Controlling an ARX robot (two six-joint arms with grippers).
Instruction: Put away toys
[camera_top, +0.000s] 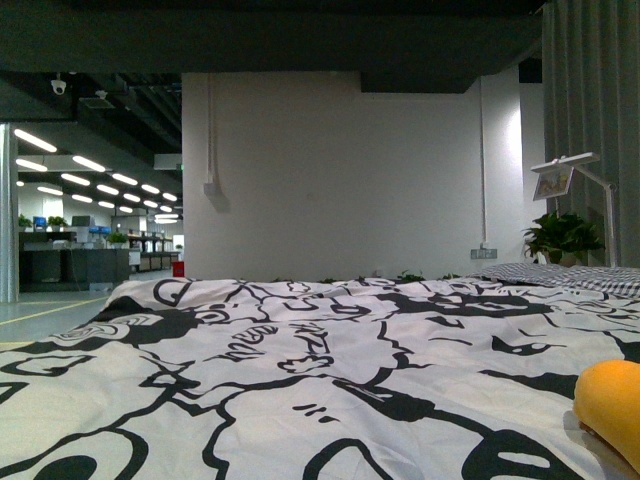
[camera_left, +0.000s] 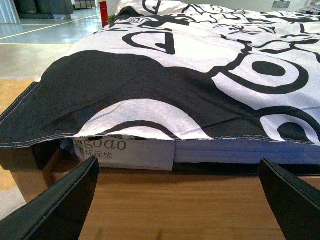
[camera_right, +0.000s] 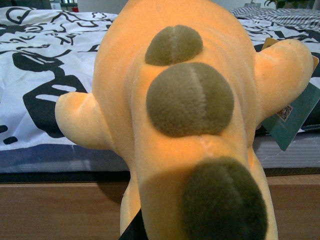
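Front view: neither arm in shot. L gripper (camera_left: 179, 165) – jaws spread wide, both dark fingers (camera_left: 60, 205) in sight, one each side, nothing betw. them & touching nothing. It sits low & approx. level, aimed fwd toward the far side. R gripper (camera_right: 132, 231) – only a dark sliver of it shows, right against the underside of the plush toy (camera_right: 190, 100), which covers the rest. Can't tell whether its jaws are apart or closed on the toy.
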